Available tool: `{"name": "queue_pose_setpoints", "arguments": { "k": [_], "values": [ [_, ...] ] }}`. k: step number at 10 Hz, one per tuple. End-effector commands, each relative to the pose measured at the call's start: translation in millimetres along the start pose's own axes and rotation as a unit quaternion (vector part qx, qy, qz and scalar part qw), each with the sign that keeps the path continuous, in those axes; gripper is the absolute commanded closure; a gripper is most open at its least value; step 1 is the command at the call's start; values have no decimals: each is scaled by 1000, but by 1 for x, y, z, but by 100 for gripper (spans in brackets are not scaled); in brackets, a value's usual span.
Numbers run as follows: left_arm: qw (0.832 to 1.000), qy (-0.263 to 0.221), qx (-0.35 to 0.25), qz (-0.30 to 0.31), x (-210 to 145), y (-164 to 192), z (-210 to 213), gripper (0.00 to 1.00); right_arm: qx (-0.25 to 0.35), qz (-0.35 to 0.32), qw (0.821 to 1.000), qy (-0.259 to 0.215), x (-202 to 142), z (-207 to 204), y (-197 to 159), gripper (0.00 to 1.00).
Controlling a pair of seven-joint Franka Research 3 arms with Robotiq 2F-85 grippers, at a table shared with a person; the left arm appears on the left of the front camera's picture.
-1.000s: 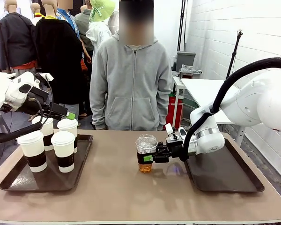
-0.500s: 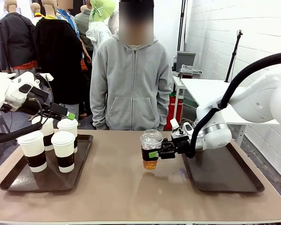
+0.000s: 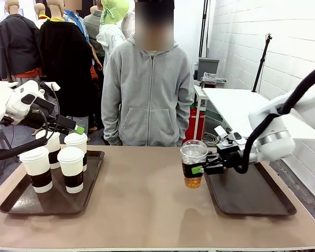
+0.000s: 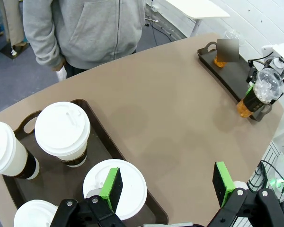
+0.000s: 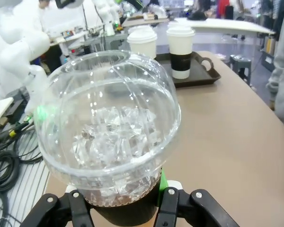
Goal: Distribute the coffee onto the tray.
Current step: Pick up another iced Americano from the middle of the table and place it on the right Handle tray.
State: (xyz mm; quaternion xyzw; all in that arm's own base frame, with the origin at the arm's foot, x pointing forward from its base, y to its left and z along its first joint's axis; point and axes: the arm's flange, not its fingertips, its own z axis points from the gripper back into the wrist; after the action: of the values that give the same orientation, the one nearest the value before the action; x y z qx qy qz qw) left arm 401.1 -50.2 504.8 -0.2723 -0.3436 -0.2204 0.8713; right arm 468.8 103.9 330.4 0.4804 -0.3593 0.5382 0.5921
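Table [image 3: 142, 210]: I log one tan-topped surface shared with a person in a grey hooded top [image 3: 147, 89] standing at the far side, arms hanging down.

Left tray [image 3: 21, 202]: dark brown, on my left end of the table, carrying four paper cups. Right tray [image 3: 252, 197]: same dark brown, at my right end; in the front view its surface looks bare. In the left wrist view a blurred patch sits over its far end, with something amber just under it that I cannot identify.

Right gripper [image 3: 198, 169]: I see it reaching in from the right, jaws clamped round the dark lower body of the plastic cup and carrying it clear of the tabletop, just beside the near-left edge of the right tray.

Left gripper [image 4: 168, 187]: held above the left tray, jaws spread wide with nothing between the green pads [image 4: 111, 188]; one white lid lies directly below the left pad.

Paper cups [image 3: 72, 168]: four, white lids, dark brown sleeves, upright and grouped close together on the left tray.

Plastic cup [image 3: 193, 165]: clear, dome-lidded, upright, amber drink at the bottom; the right wrist view shows ice under the dome [image 5: 109, 127].
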Motion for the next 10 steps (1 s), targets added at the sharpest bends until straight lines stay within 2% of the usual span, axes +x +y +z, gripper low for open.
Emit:
{"name": "queue_pose_setpoints", "arguments": {
  "k": [1, 5, 10],
  "values": [
    [1000, -6, -9, -7, 0, 4, -2, 0, -20, 4, 1000, -17, 0, 29, 18, 44],
    [1000, -6, -9, -7, 0, 4, -2, 0, -30, 12, 999, 4, -27, 79, 20, 44],
    [1000, -6, -9, -7, 0, 4, -2, 0, -49, 24, 998, 10, -72, 109, 6, 44]
  ]
}}
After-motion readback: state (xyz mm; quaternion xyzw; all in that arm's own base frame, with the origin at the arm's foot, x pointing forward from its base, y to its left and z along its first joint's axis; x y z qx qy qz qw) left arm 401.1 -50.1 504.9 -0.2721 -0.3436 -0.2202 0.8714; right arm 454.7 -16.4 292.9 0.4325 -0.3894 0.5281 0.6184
